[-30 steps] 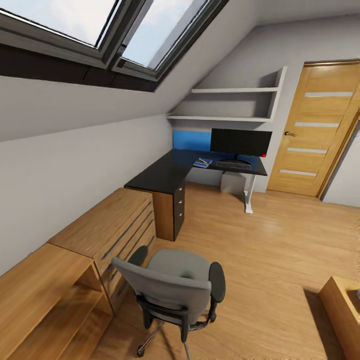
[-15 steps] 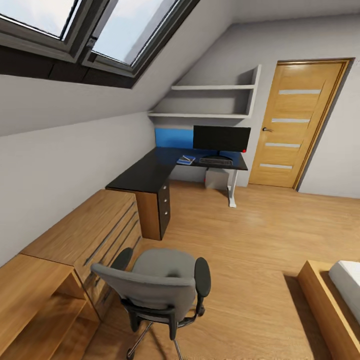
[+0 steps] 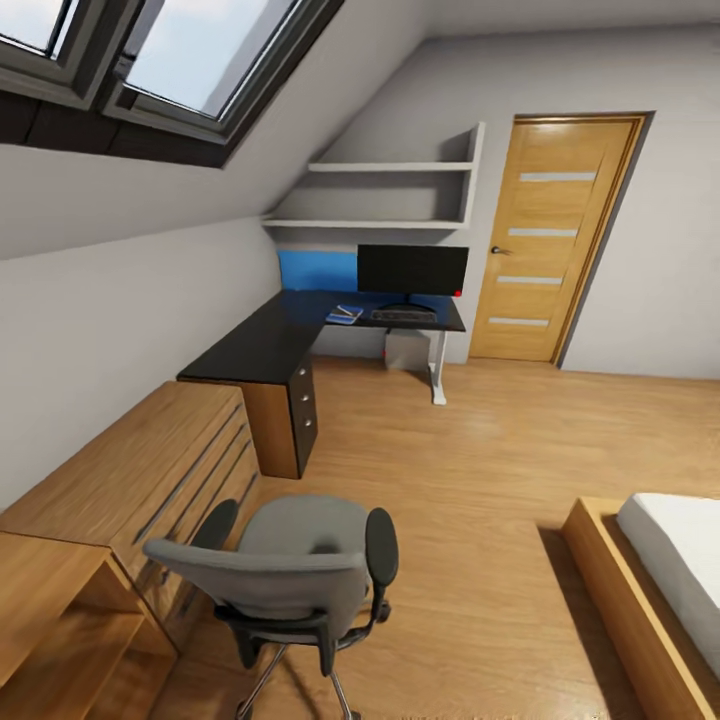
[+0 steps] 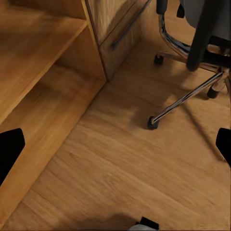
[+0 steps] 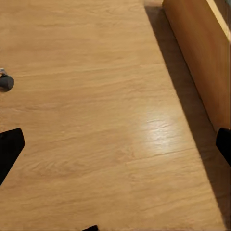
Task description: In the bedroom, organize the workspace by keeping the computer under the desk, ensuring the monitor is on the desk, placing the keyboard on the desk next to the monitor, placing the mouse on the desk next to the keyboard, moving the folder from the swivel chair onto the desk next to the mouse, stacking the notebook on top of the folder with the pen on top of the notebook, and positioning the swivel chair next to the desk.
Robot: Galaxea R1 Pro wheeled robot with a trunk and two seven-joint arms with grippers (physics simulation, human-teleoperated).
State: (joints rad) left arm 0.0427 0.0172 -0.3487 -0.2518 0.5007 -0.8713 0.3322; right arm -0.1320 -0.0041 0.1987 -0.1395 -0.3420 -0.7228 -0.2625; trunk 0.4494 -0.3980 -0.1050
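The grey swivel chair (image 3: 290,570) stands close in front of me on the wood floor, its back toward me; I cannot make out a folder on its seat. Far off, the black L-shaped desk (image 3: 262,350) carries the monitor (image 3: 412,270), the keyboard (image 3: 403,315) before it and a small blue item (image 3: 345,314) to its left. The computer (image 3: 407,350) sits under the desk. My left gripper (image 4: 115,147) hangs open over the floor near the chair's base (image 4: 192,91). My right gripper (image 5: 115,147) is open above bare floor.
A low wooden dresser (image 3: 130,470) and an open cabinet (image 4: 38,72) line the left wall. A bed with a wooden frame (image 3: 610,590) sits at the right. A wooden door (image 3: 545,240) and wall shelves (image 3: 390,195) stand beyond the desk.
The whole head view has swung to the right, so the desk and chair sit further left in the picture and more of the bed shows. Nothing itself has moved.
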